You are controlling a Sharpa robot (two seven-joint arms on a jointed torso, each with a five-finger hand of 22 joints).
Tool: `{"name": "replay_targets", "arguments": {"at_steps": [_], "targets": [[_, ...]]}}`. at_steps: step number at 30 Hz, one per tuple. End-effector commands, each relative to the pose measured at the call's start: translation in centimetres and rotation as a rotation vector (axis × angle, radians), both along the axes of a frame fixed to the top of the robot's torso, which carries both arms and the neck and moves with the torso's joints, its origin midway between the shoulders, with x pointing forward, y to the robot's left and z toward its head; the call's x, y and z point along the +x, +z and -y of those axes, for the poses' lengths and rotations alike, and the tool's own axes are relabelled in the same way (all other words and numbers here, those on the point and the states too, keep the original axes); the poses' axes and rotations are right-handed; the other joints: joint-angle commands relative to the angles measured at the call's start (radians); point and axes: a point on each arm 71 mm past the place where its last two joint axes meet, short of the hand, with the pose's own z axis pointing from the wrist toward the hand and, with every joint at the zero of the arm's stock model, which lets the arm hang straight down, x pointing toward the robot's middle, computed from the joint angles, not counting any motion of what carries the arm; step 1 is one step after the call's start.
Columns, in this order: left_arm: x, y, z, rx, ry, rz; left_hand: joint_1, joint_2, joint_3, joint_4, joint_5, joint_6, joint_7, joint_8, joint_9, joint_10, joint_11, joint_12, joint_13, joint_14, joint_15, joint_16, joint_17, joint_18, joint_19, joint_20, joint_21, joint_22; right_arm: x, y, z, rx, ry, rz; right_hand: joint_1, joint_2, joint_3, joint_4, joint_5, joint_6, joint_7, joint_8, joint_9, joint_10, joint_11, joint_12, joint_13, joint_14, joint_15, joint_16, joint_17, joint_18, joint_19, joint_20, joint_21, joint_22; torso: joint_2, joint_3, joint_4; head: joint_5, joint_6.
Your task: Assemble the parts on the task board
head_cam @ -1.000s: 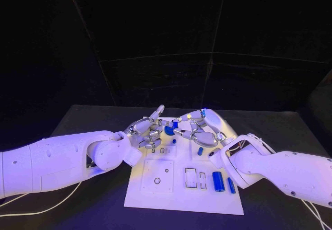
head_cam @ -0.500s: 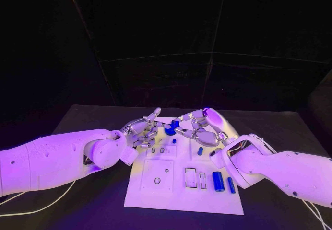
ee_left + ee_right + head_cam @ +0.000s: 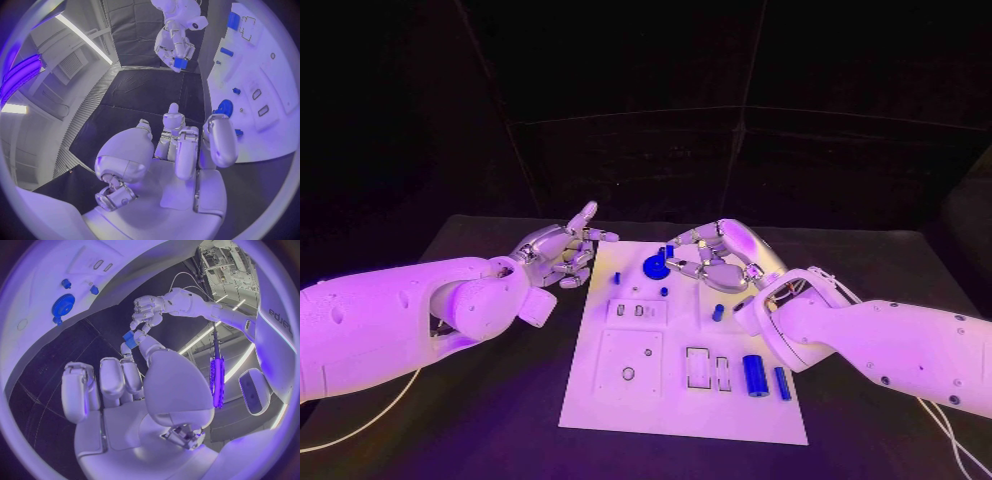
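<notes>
The white task board (image 3: 632, 400) lies in the middle of the table. My right hand (image 3: 714, 264) hovers over its far end and pinches a small blue part (image 3: 668, 251) at its fingertips; the left wrist view shows the same part (image 3: 180, 62) in that hand (image 3: 176, 42). A blue gear (image 3: 655, 267) sits on the board just under the held part. My left hand (image 3: 560, 252) is off the board's left edge, holding nothing, one finger raised and the others loosely bent. In the right wrist view the gear (image 3: 62, 304) lies beside small blue pegs (image 3: 94, 290).
More blue parts lie on the board: a thick cylinder (image 3: 754, 378) and a thin bar (image 3: 782, 385) near the front right, a short piece (image 3: 717, 314) mid-right, and a small peg (image 3: 616, 278) near the left edge. White cables trail at the table's front corners.
My left hand has drawn back to the left, off the board and away from the right hand. The right hand stays over the far end with the small blue part.
</notes>
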Motion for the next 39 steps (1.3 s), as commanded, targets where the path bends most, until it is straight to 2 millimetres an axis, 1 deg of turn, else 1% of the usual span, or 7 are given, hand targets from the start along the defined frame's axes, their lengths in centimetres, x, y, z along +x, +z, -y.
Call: {"name": "replay_targets", "arguments": {"at_steps": [1, 4, 11, 16, 28, 33, 39], "targets": [[0.1, 1.2, -0.7, -0.029, 0.054, 0.071, 0.012, 0.000, 0.001, -0.008, 0.004, -0.004, 0.001, -0.005, 0.001, -0.008, 0.001, -0.004, -0.002, 0.105, 0.010, 0.003, 0.263, 0.006, -0.006, 0.001, -0.007, -0.003, 0.3, -0.9, -0.7, -0.077, 0.021, -0.025, 0.000, 0.011, 0.001, 0.001, 0.003, 0.011, -0.006, 0.005, 0.001, 0.005, 0.001, 0.004, 0.003, 0.013, 0.002, 0.006, 0.001, -0.014, 0.007, 0.001, 0.006, 0.142, 0.000, -0.0003, 0.0000, 0.004, -0.005], [0.0, 1.6, -0.9, -0.035, 0.063, 0.083, 0.015, 0.000, 0.001, -0.010, 0.004, -0.004, 0.001, -0.005, 0.001, -0.009, 0.001, -0.005, -0.003, 0.105, 0.010, 0.003, 0.263, 0.006, -0.007, 0.001, -0.008, -0.004, 0.5, -1.5, -1.2, -0.108, 0.023, -0.035, 0.000, 0.011, -0.001, 0.002, 0.002, 0.012, -0.006, 0.005, 0.001, 0.005, 0.001, 0.003, 0.003, 0.013, 0.002, 0.005, 0.000, -0.014, 0.008, 0.000, 0.006, 0.142, -0.001, -0.0012, 0.0007, 0.006, -0.008], [-0.1, 2.0, -0.5, -0.060, 0.064, 0.087, 0.018, -0.002, 0.001, -0.013, 0.004, -0.004, 0.001, -0.005, 0.002, -0.015, 0.001, -0.011, -0.013, 0.105, 0.010, 0.003, 0.263, 0.008, -0.011, 0.002, -0.013, -0.011, 0.8, -3.5, -2.7, -0.147, 0.019, -0.087, 0.000, 0.011, -0.001, 0.002, 0.002, 0.013, -0.007, 0.005, 0.001, 0.006, 0.001, 0.004, 0.004, 0.013, 0.002, 0.006, 0.001, -0.014, 0.008, 0.000, 0.006, 0.142, 0.000, 0.0009, -0.0031, 0.013, -0.017], [-0.1, 2.1, -0.2, -0.067, 0.059, 0.088, 0.019, -0.002, 0.000, -0.015, 0.004, -0.004, 0.001, -0.005, 0.002, -0.019, 0.001, -0.015, -0.019, 0.105, 0.010, 0.003, 0.263, 0.008, -0.012, 0.002, -0.014, -0.012, 0.6, -4.6, -3.5, -0.164, 0.016, -0.114, 0.000, 0.011, -0.001, 0.002, 0.002, 0.013, -0.007, 0.005, 0.001, 0.006, 0.001, 0.004, 0.004, 0.013, 0.002, 0.006, 0.001, -0.014, 0.008, 0.000, 0.006, 0.142, 0.001, 0.0014, -0.0016, 0.014, -0.022], [0.0, 2.2, 0.0, -0.070, 0.054, 0.088, 0.021, -0.003, 0.000, -0.017, 0.004, -0.004, 0.002, -0.005, 0.002, -0.021, 0.001, -0.016, -0.021, 0.105, 0.010, 0.003, 0.263, 0.008, -0.013, 0.002, -0.015, -0.013, 0.9, -6.0, -3.9, -0.198, -0.004, -0.146, 0.001, 0.012, -0.001, 0.002, 0.003, 0.014, -0.007, 0.006, 0.001, 0.005, 0.000, 0.003, 0.003, 0.013, 0.002, 0.006, 0.000, -0.014, 0.007, 0.000, 0.006, 0.142, 0.000, 0.0025, -0.0018, 0.015, -0.024], [0.0, 2.2, 0.2, -0.071, 0.048, 0.087, 0.022, -0.004, 0.000, -0.018, 0.004, -0.004, 0.002, -0.005, 0.002, -0.021, 0.001, -0.016, -0.021, 0.105, 0.010, 0.003, 0.263, 0.008, -0.012, 0.002, -0.014, -0.012, 0.7, -6.6, -4.1, -0.218, -0.005, -0.168, 0.001, 0.012, -0.001, 0.002, 0.003, 0.014, -0.008, 0.006, 0.002, 0.005, 0.000, 0.002, 0.002, 0.013, 0.001, 0.005, 0.000, -0.014, 0.006, 0.000, 0.005, 0.140, 0.001, 0.0035, -0.0013, 0.018, -0.028], [0.1, 2.2, 0.3, -0.072, 0.044, 0.085, 0.024, -0.004, 0.000, -0.020, 0.004, -0.004, 0.002, -0.005, 0.002, -0.022, 0.001, -0.017, -0.023, 0.105, 0.010, 0.003, 0.263, 0.008, -0.013, 0.002, -0.015, -0.013, 0.7, -6.9, -4.2, -0.262, -0.017, -0.174, 0.001, 0.012, -0.001, 0.002, 0.003, 0.015, -0.008, 0.006, 0.002, 0.004, 0.000, 0.002, 0.002, 0.013, 0.001, 0.005, -0.001, -0.014, 0.005, 0.000, 0.005, 0.140, 0.001, 0.0027, -0.0022, 0.019, -0.034]]}}
